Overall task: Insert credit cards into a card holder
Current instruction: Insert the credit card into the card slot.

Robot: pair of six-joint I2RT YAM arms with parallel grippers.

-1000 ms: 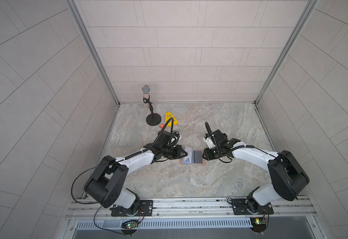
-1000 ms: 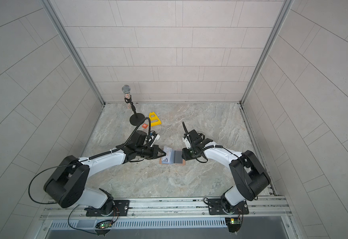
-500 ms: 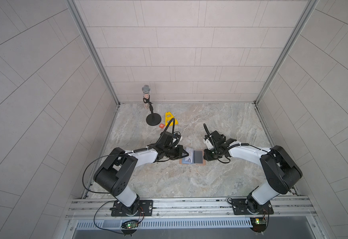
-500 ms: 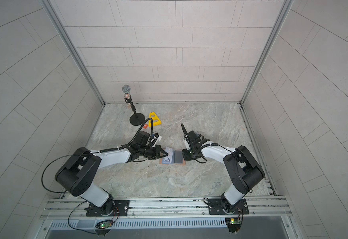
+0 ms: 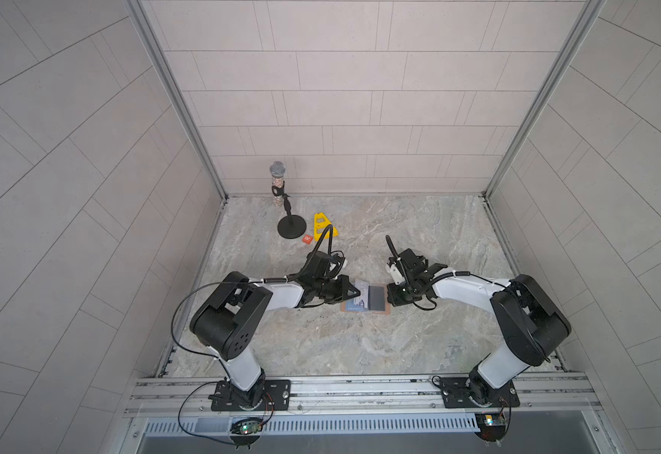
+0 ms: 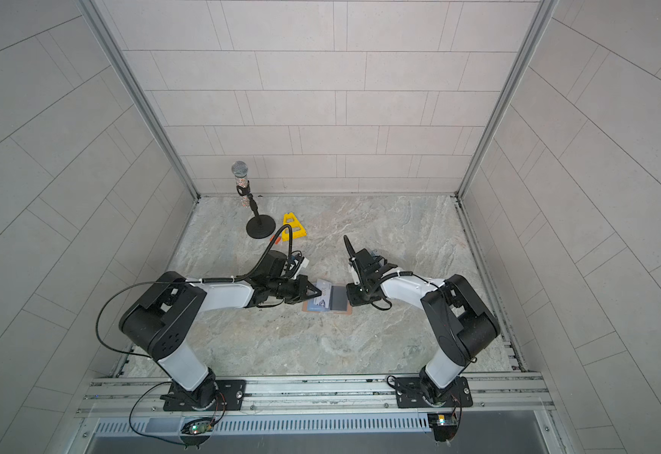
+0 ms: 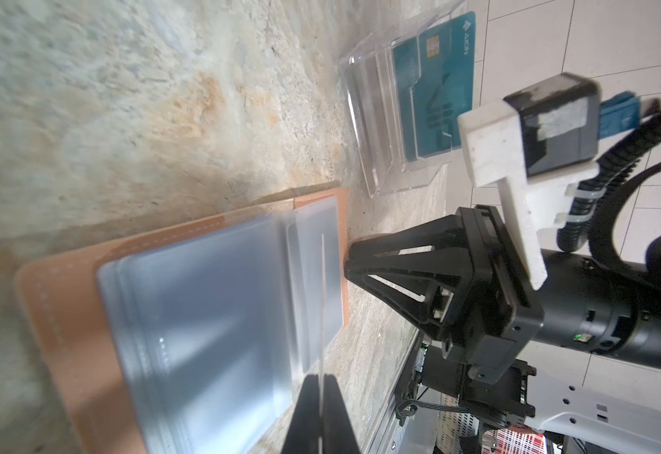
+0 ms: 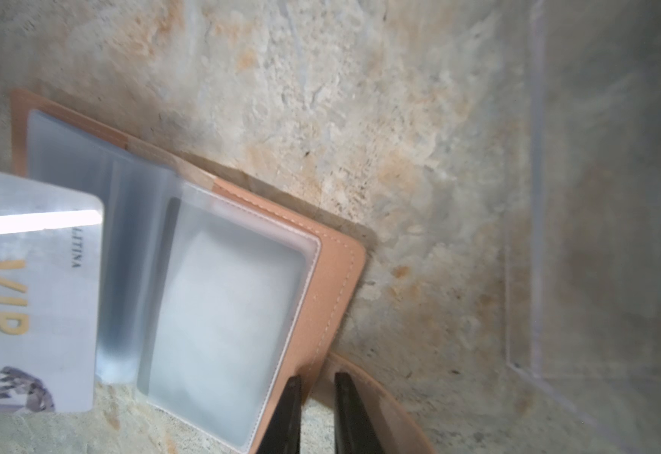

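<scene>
One holder [image 5: 360, 311] lies open and flat on the tabletop [image 5: 360, 353] between your two grippers, clear sleeves up; in the right wrist view its tan cover [image 8: 336, 271] and a curved strap show. Your left gripper [image 5: 354, 293] is clamped on one pale card [image 5: 361, 291], which the left wrist view shows edge-on between the fingers [image 7: 322, 295]. The card reads VIP in gold and has a diamond picture [image 8: 34, 283]. It hangs over the holder's half nearer that gripper, corner over the sleeves. Can't tell if it has entered a sleeve. Your right gripper [image 5: 389, 296] is narrow, a slim gap between its two fingers [image 8: 286, 412], with its tips at the holder's far edge by the strap [image 7: 350, 263]. Can't tell if it pinches anything. The dark rectangle on that side, seen in both top views, is the sleeve itself. One teal card [image 7: 435, 90] stands in one clear stand [image 7: 368, 118] just beyond the holder. Toward the back wall: one mic on a stand [image 5: 277, 171], one yellow wedge [image 5: 323, 226] and one orange tile [image 5: 307, 238].
</scene>
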